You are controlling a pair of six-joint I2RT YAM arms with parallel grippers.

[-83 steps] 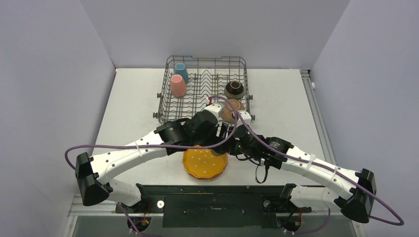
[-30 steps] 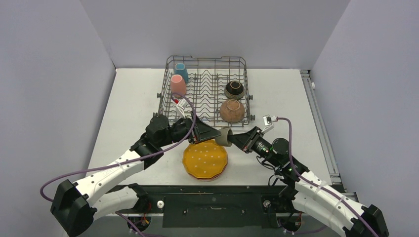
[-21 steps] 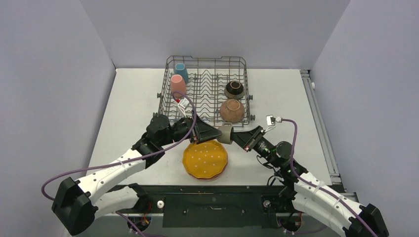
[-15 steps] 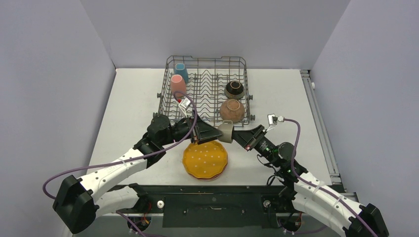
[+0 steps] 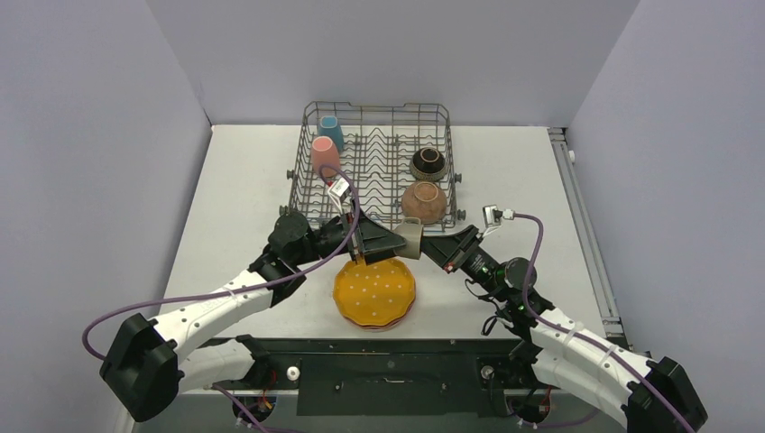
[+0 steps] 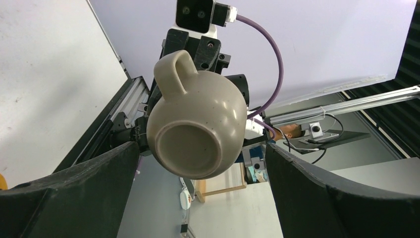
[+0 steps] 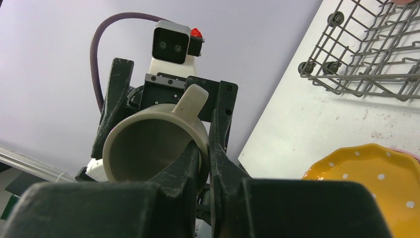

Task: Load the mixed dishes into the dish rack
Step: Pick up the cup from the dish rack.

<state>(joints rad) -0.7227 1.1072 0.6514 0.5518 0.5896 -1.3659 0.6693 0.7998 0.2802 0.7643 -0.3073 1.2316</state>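
While the right gripper (image 5: 426, 244) hung in the air above the table (image 5: 235, 198), its two fingers were pinching the rim of the grey-green cup (image 5: 410, 239), one finger inside the mouth and one outside. The cup lay on its side, handle toward the dish rack, base turned toward the left gripper (image 5: 383, 242).

Left gripper: fingers (image 6: 74, 193) spread wide, one on either side of the cup's body. From the left wrist view a gap showed on one side; on the other side I could not tell whether finger and cup touched.

Position of cup: off the table, between the near edge of the dish rack (image 5: 374, 105) and the far rim of the scalloped orange-yellow plate (image 5: 374, 293).

Plate: flat on the table, close to the near edge, about midway along it. A pink plate (image 7: 408, 153) showed beneath its rim.

Rack: at the far edge of the table. Loaded so far:
- pink cup (image 5: 325, 156) and small blue cup (image 5: 330, 131), both upside down, far left corner of the rack
- dark brown bowl (image 5: 428, 163) and terracotta bowl (image 5: 423, 201), both upside down, along the rack's right side, terracotta one nearer
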